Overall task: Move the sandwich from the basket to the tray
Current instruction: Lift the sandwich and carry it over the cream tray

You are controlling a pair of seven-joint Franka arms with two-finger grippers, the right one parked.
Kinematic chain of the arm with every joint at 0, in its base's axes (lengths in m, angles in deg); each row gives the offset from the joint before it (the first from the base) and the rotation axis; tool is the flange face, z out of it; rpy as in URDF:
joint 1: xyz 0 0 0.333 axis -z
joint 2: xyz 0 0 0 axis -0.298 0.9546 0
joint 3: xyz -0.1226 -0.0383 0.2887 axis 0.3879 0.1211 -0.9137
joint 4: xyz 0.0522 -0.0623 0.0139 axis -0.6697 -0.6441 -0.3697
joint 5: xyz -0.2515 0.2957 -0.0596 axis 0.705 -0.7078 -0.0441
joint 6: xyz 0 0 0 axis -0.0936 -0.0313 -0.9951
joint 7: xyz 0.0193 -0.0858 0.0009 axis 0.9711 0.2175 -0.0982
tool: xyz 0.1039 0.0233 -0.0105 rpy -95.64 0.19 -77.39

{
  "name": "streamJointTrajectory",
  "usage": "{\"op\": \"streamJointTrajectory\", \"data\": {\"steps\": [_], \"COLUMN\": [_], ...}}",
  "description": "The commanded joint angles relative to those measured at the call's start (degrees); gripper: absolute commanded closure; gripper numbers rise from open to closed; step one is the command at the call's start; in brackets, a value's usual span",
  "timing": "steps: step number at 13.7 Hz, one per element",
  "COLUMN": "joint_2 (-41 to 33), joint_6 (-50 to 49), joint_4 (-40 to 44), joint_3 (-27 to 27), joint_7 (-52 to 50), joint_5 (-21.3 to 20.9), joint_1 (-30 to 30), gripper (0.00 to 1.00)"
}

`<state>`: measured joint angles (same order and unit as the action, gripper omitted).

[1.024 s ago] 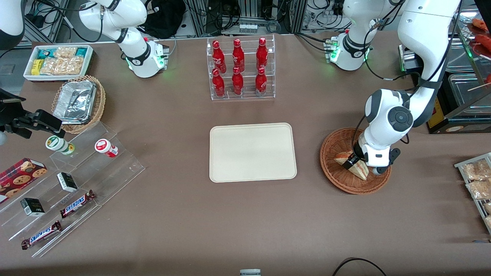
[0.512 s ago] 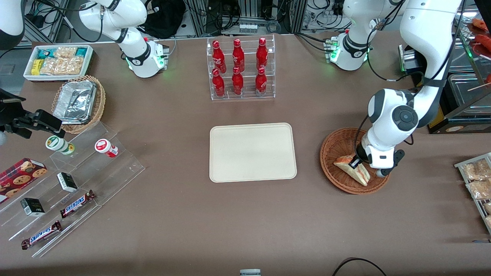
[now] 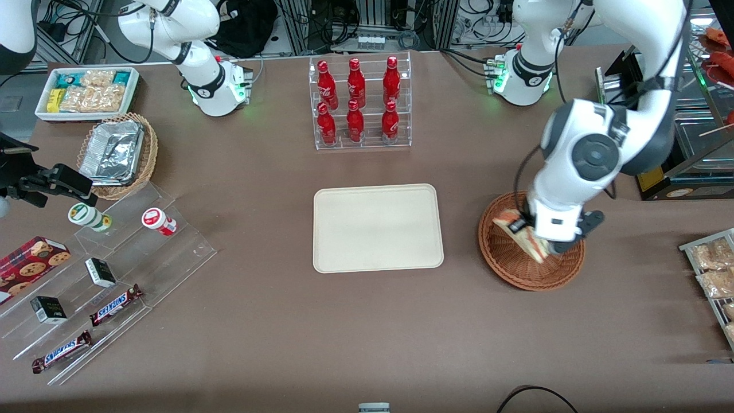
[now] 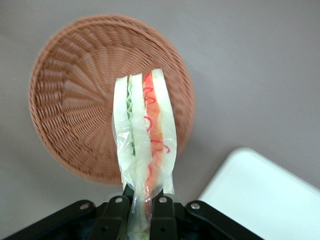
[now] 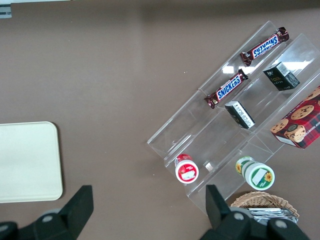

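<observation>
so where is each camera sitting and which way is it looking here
Front view: sits high, facing the robots, looking down on the table; shows both arms, the gripper holding the sandwich above the basket, and the tray.
Left wrist view: on the working arm's wrist, looking down past its fingers shut on the sandwich, basket below, tray corner beside.
Right wrist view: on the parked arm, looking down at the tray edge and a clear snack rack; its own open fingers show.
Shared: all three see the tray.

White arm (image 3: 579, 172), grey joint caps, black cables, black gripper (image 4: 142, 212).
</observation>
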<state>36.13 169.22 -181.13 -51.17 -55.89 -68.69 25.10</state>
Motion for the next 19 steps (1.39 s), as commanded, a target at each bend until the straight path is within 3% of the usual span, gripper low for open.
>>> {"op": "streamJointTrajectory", "data": {"steps": [1,3,7,15,19], "joint_2": [1.9,4.4,14.5,24.9,27.0], "joint_6": [-2.7,-1.9,-1.0,14.4,15.3], "joint_4": [3.8,4.0,13.2,14.2,14.6], "joint_3": [-0.3,-0.3,1.4,2.9,2.9], "joint_7": [-1.0,-1.1,6.3,6.4,6.8], "joint_5": [-0.9,-1.0,0.9,0.4,0.1], "joint_1": [6.5,12.5,17.3,23.0,24.3], "gripper": [0.89,0.89,0.88,0.88,0.85]}}
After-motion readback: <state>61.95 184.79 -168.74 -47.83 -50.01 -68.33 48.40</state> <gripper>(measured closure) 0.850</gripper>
